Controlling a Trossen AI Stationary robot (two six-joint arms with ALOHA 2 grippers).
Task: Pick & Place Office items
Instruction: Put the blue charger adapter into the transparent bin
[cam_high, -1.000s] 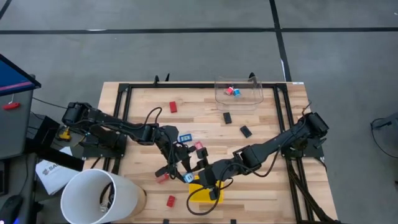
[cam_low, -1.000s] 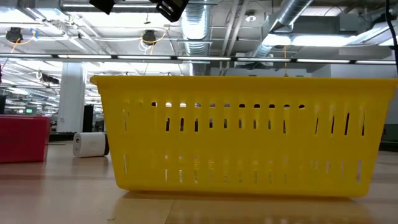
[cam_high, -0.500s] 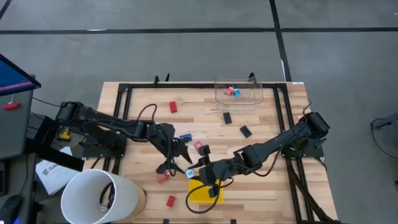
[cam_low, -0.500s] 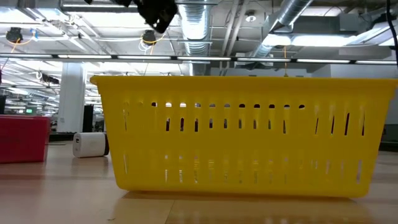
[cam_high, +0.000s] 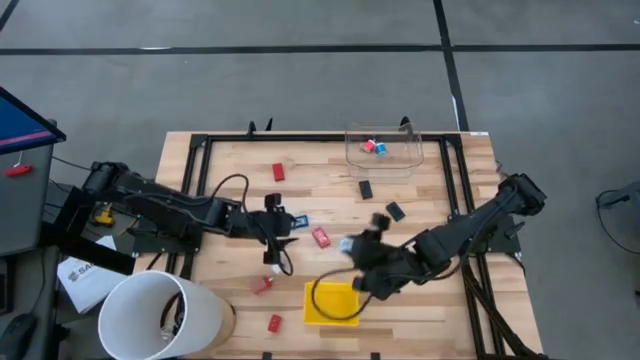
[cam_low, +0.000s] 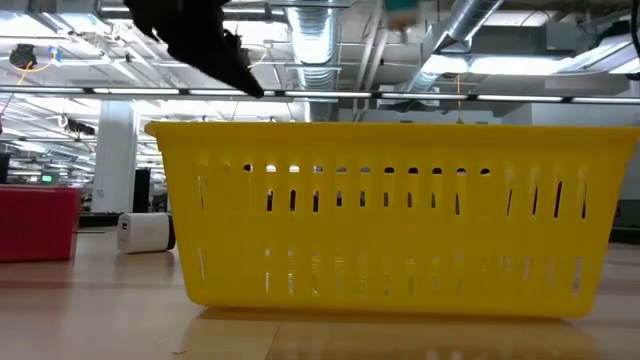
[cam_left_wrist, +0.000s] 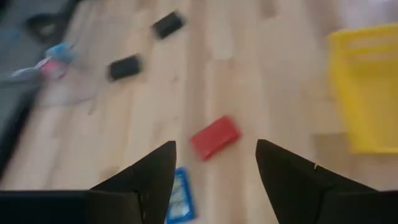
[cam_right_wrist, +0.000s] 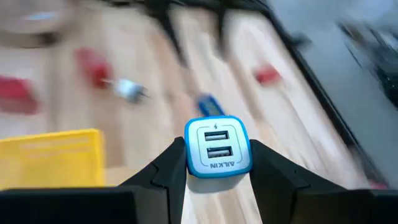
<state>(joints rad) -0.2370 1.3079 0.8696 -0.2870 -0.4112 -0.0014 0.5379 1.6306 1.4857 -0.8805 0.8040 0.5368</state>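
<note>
The right gripper (cam_right_wrist: 214, 163) is clamped on a blue-and-white USB charger (cam_right_wrist: 217, 147), above the surface mid-area. The left gripper (cam_left_wrist: 214, 168) is spread, empty, above a red block (cam_left_wrist: 214, 137).

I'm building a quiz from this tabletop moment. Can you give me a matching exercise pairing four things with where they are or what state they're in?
Things:
1. blue-and-white USB charger block
2. square yellow tray
3. clear plastic box
4. left gripper

Places or states:
A. far edge of the table, small pieces inside
B. open, above a red rectangular piece
C. clamped in the right gripper
D. near edge of the table

Pairs: 1-C, 2-D, 3-A, 4-B
</note>
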